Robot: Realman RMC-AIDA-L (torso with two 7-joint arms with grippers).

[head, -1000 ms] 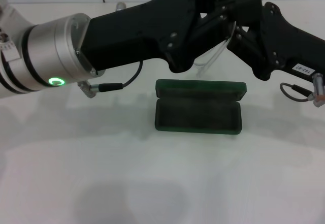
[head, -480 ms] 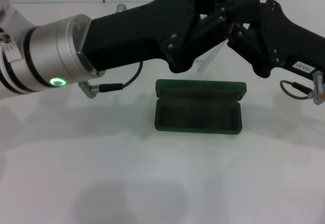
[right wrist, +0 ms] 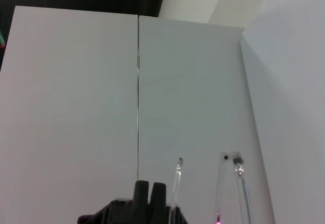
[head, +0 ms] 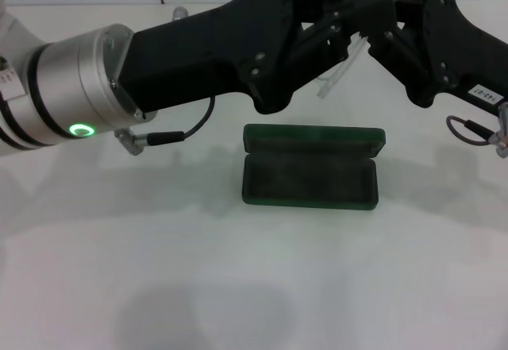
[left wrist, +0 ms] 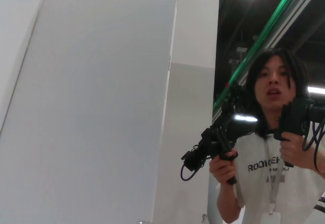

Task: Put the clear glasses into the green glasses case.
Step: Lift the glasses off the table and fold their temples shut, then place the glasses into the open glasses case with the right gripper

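My left gripper [head: 343, 18] holds the clear glasses [head: 343, 68] pinched, aloft behind the open, still-empty green glasses case [head: 309, 169].

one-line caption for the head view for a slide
Both grippers, left and right, meet around the clear glasses above the open green case on the white table.
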